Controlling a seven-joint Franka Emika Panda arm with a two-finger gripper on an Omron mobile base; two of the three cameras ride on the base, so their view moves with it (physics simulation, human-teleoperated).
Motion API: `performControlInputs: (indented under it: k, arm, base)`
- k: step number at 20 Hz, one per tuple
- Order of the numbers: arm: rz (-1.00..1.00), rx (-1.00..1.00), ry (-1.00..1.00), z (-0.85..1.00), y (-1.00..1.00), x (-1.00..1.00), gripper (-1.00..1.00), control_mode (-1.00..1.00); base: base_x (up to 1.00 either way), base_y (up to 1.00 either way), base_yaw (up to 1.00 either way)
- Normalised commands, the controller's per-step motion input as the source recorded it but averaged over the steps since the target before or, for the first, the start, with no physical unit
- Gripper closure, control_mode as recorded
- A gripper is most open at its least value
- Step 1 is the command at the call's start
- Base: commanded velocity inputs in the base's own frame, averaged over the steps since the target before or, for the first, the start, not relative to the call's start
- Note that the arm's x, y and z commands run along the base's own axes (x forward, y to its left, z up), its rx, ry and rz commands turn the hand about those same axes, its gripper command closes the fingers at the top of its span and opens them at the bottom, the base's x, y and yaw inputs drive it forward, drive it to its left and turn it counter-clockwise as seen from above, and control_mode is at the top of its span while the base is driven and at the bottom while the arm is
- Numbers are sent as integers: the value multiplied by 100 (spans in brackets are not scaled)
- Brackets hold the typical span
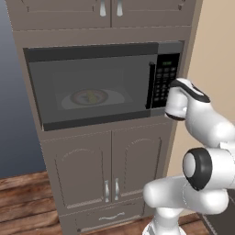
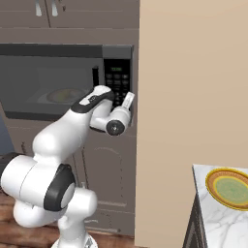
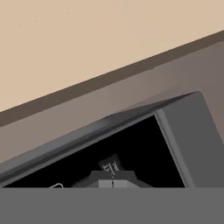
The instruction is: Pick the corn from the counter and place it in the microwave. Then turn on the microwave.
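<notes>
Your gripper [image 3: 113,183] is closed, empty, at the keypad [image 1: 164,81] right of the microwave [image 1: 101,87] door. Push straight in on the start button; don't slide sideways.

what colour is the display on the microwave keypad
Green, on the black keypad panel of the microwave; clearest in the left base view.

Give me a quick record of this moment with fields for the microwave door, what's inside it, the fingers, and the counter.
microwave door: closed; dark glass door with black bar handle
inside: white plate seen through the glass with something yellowish on it, too blurred to name
keypad panel: black, green display lit
fingers: shut, tips close up against the lower keypad panel
counter: marble corner at right, carrying an orange-rimmed round dish
</notes>
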Motion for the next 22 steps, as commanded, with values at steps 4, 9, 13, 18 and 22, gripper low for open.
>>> performControlInputs:
  k: [4,9,13,18,22]
  arm:
    - [-1,1,0,-10,-2,18,100,-100]
    - [-1,1,0,-10,-2,18,100,-100]
    - [-2,1,0,-7,-4,18,100,-100]
    - [-1,2,0,-2,-12,-11,100,-100]
    - [-1,3,0,3,-25,-55,100,-100]
  base:
    - [0,0,0]
    - [0,0,0]
    - [0,0,0]
    - [0,0,0]
    - [0,0,0]
